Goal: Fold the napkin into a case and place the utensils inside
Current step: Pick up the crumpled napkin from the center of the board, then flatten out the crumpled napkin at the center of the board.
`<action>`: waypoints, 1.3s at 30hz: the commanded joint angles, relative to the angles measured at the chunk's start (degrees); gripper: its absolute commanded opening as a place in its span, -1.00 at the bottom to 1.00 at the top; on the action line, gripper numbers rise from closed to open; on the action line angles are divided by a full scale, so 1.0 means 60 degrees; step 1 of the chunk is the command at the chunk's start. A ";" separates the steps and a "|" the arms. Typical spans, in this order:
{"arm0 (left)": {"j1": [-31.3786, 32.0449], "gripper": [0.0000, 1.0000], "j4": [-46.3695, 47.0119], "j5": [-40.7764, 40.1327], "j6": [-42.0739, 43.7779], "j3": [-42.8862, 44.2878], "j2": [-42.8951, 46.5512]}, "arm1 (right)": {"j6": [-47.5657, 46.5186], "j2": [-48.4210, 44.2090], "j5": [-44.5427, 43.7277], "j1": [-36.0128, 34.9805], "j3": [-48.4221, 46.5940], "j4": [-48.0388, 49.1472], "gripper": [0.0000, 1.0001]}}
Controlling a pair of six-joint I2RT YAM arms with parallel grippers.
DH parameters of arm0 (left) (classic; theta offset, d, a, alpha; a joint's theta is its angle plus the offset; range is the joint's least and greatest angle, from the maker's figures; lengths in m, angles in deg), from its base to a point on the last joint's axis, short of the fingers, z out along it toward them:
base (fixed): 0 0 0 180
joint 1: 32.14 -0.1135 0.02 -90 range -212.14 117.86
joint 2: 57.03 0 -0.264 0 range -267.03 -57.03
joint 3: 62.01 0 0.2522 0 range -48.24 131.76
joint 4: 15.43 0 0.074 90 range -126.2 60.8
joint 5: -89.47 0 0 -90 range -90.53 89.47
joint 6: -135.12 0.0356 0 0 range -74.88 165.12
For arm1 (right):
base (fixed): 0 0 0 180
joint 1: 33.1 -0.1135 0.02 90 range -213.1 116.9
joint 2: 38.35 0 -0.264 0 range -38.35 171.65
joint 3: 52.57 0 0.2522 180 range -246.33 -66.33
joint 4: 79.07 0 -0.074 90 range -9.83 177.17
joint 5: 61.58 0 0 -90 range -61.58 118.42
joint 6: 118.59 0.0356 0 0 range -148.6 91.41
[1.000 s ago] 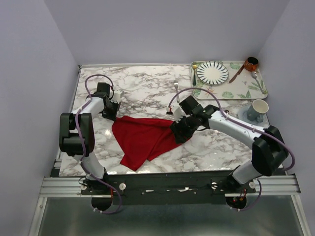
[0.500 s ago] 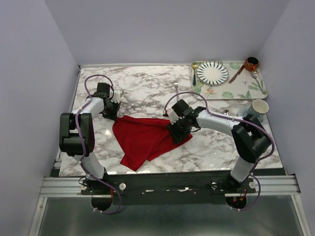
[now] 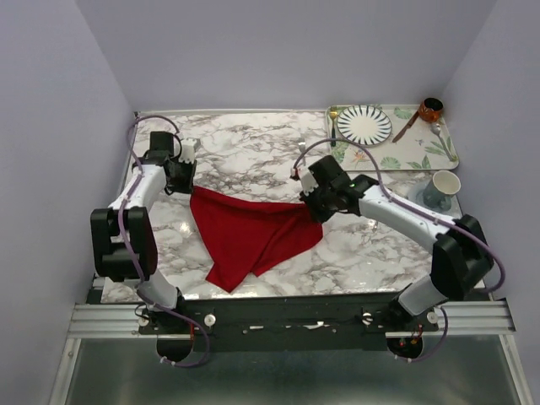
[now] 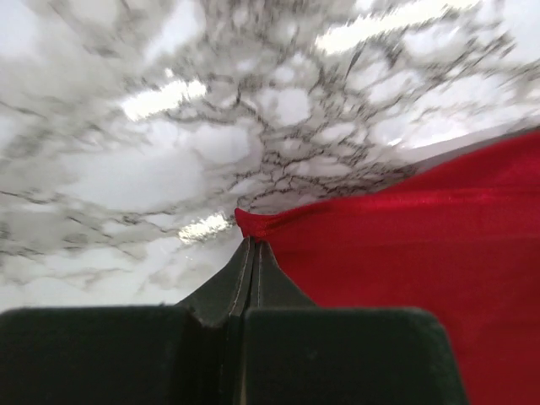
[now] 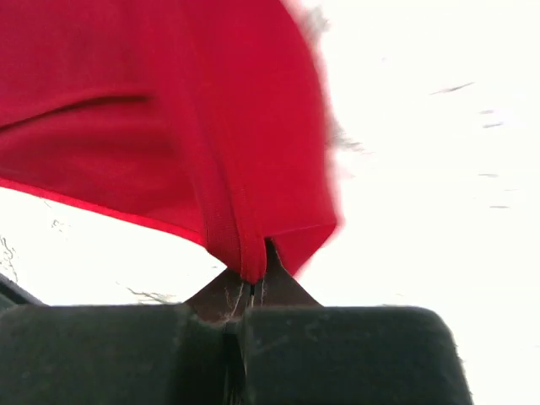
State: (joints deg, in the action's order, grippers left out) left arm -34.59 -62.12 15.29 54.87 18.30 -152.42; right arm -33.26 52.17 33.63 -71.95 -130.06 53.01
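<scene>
The deep-red napkin (image 3: 249, 232) lies spread and creased on the marble table, its far edge pulled taut between both arms. My left gripper (image 3: 191, 191) is shut on the napkin's far left corner (image 4: 246, 221). At the far right corner (image 5: 253, 253) my right gripper (image 3: 307, 205) is shut, pinching a fold of the cloth. A silver fork (image 3: 301, 149) lies on the marble beyond the napkin. No folded case shows.
A patterned tray (image 3: 422, 154) at the back right holds a striped plate (image 3: 364, 125), a gold spoon (image 3: 333, 125), a brown wooden utensil (image 3: 407, 126), a small silver utensil (image 3: 437, 131) and a dark orange cup (image 3: 431, 108). A grey-blue mug (image 3: 440, 189) stands on a saucer by the right edge.
My right gripper has closed on the napkin's right corner and drawn it back and right. The left gripper has pulled its corner toward the far left, stretching the far edge straight.
</scene>
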 commanded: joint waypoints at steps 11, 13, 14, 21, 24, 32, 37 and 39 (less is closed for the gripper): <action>0.0029 -1.00 -0.0180 0.0587 -0.0206 0.2297 0.4922 | -0.3908 -0.2632 -0.1455 0.1656 -0.4260 -0.1426 -0.99; 0.0029 -1.00 -0.0327 0.0572 -0.0191 0.2356 0.5481 | -0.4259 -0.3000 -0.1207 0.1656 -0.4684 -0.1880 -0.99; 0.0029 -1.00 -0.0458 0.0572 -0.0147 0.2328 0.6108 | -0.4348 -0.3350 -0.1032 0.1641 -0.4774 -0.2113 -0.99; 0.0029 -1.00 -0.1030 0.1244 -0.0176 0.2210 0.8807 | -0.5155 -0.4917 0.0185 0.0707 -0.5389 -0.4660 -0.99; 0.0029 -1.00 -0.1367 0.1407 -0.0337 0.2385 0.9511 | -0.4907 -0.5155 0.0289 0.0237 -0.6002 -0.5350 -0.99; 0.0029 -1.00 -0.1836 0.1248 -0.0835 0.3379 0.9427 | -0.4554 -0.4367 0.0596 0.0162 -0.8010 -0.6962 -0.99; 0.0029 -1.00 -0.1998 0.0735 -0.1128 0.3880 0.8211 | -0.4860 -0.3545 -0.0396 0.0176 -0.7824 -0.6907 -0.99; 0.0029 -1.00 -0.1808 0.0530 -0.1070 0.3661 0.7581 | -0.5168 -0.3151 -0.0765 0.0278 -0.7092 -0.6426 -0.99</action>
State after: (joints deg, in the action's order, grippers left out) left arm -33.98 -72.18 23.26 49.67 41.27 -99.53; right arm -61.63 28.30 35.57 -70.88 -178.38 14.94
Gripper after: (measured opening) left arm 0.005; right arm 0.016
